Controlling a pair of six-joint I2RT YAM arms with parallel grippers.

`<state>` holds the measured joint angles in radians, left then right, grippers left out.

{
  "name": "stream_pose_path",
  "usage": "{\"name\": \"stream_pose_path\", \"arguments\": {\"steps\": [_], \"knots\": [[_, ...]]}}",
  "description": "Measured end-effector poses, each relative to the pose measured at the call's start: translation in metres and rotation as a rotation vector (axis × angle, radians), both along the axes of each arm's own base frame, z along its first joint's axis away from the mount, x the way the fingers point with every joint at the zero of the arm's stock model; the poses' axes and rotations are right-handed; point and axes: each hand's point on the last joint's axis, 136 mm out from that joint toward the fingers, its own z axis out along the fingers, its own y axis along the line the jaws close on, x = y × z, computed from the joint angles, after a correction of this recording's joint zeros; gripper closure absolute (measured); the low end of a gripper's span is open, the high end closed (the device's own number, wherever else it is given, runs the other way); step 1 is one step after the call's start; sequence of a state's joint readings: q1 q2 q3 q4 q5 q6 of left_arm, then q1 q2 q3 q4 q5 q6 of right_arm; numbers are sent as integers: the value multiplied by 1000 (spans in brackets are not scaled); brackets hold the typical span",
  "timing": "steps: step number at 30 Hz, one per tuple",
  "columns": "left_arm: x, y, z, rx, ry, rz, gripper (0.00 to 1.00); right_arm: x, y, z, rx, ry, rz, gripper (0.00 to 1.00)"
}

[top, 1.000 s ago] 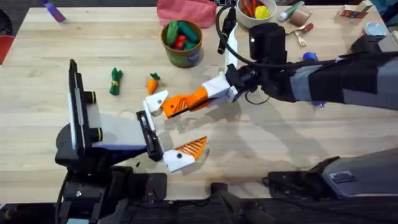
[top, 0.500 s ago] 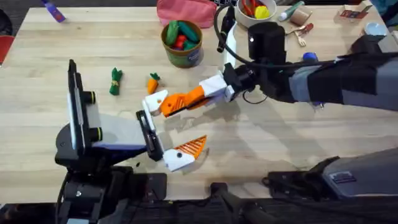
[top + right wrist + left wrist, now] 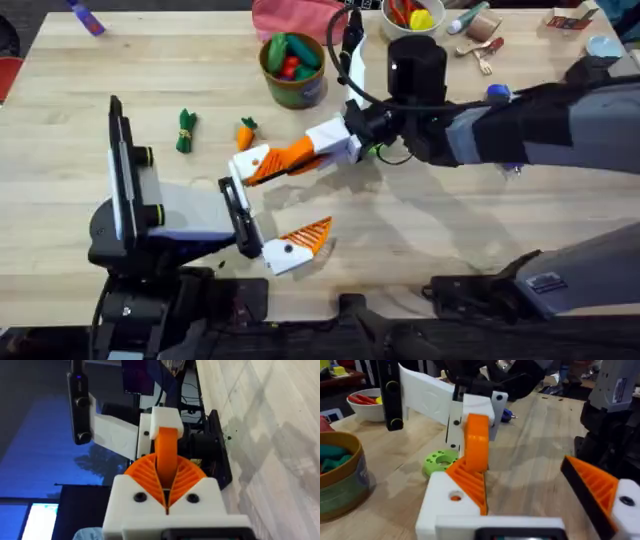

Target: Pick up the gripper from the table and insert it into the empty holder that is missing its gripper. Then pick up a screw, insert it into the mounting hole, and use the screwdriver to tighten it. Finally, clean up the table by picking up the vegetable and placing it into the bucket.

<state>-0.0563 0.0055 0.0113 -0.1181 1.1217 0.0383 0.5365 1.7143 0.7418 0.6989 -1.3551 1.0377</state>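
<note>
My right gripper (image 3: 292,157) reaches across the middle and is shut on the small orange gripper (image 3: 264,168). In the right wrist view its ribbed pads (image 3: 145,476) clamp the orange gripper (image 3: 167,447), whose far end meets the white holder (image 3: 165,417). The holder (image 3: 250,158) is one finger of my left gripper (image 3: 272,205), which stands open. In the left wrist view the orange gripper (image 3: 470,480) lies on the holder (image 3: 442,507). The carrot (image 3: 245,133) lies just beyond the holder. The green bucket (image 3: 293,72) stands farther back. The screwdriver's blue end (image 3: 497,92) peeks out behind the right arm.
A green toy vegetable (image 3: 186,130) lies left of the carrot. A white bowl (image 3: 410,22) and a pink pouch (image 3: 298,15) stand along the far edge. A green disc (image 3: 440,460) lies on the table near the holder. Small tools lie at the far right.
My right gripper has carried the orange gripper leftward and a little farther back, closing onto the holder. The left arm has stayed still.
</note>
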Motion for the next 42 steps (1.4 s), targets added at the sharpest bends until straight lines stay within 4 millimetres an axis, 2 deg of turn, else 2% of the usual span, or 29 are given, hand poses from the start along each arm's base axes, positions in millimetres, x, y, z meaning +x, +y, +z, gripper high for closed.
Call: {"name": "stream_pose_path", "arguments": {"steps": [13, 42], "knots": [[2, 1, 0, 8, -19, 14, 14, 7, 4, 8, 9, 16, -30, 993], [1, 0, 0, -4, 12, 5, 15, 5, 1, -4, -6, 38, -69, 993]]}}
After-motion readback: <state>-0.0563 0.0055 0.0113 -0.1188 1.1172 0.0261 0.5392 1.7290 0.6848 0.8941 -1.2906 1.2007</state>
